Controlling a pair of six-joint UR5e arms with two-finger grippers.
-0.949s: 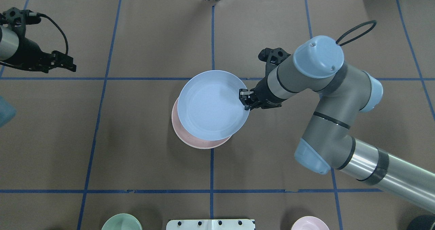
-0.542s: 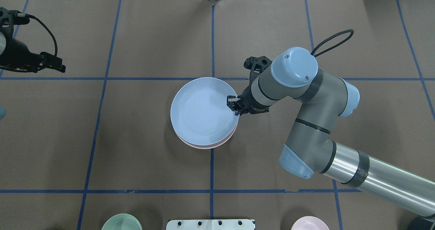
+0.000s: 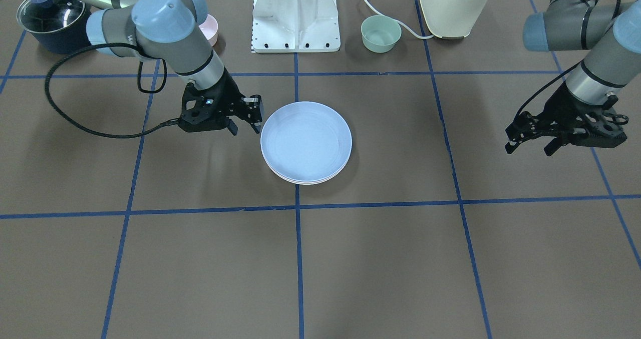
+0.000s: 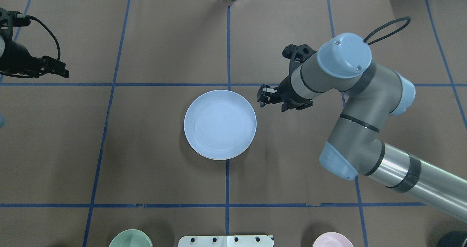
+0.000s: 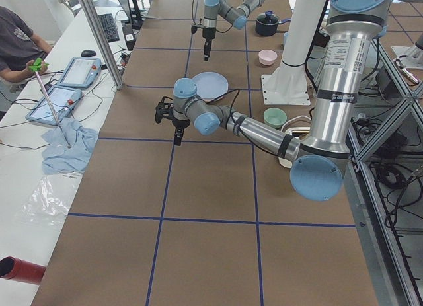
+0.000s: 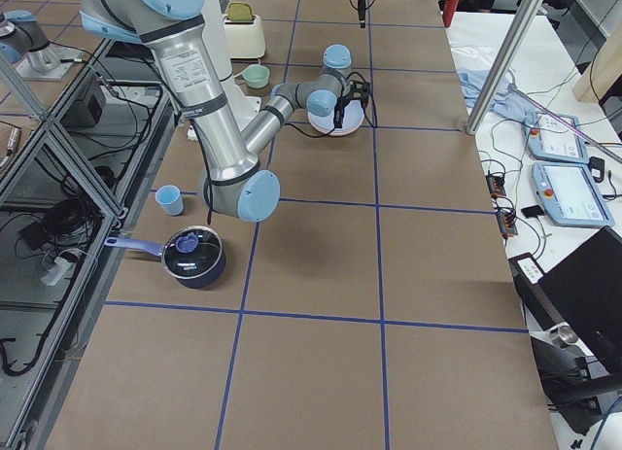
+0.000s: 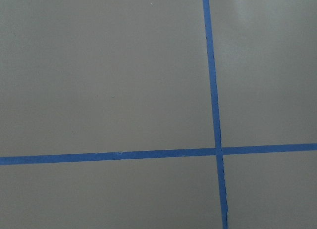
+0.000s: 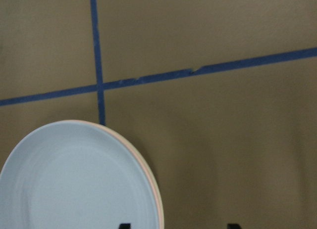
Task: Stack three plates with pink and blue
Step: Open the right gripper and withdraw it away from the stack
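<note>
The light blue plate [image 4: 220,124] lies flat on top of the stack at the table's middle, also in the front view [image 3: 306,141]. A thin pale pink plate rim [image 8: 158,202] shows just under it in the right wrist view. A pale rim [image 3: 303,182] peeks out at the stack's front edge; I cannot tell whether it is the cream-white plate. My right gripper [image 4: 263,95] is open and empty, just off the stack's rim, also in the front view [image 3: 245,121]. My left gripper [image 4: 61,69] is open and empty at the table's far left [image 3: 528,146].
A mint-green bowl [image 4: 130,239] and a small pink bowl [image 4: 332,239] flank the white base mount [image 4: 226,241] near the robot. A cream appliance [image 3: 453,6] and a dark pot [image 3: 52,21] stand beside them. A small blue cup [image 6: 169,198] sits near the pot.
The right gripper lowered the blue plate onto the pink one, let go, and drew back to the right and away from it. The left arm shifted slightly left.
</note>
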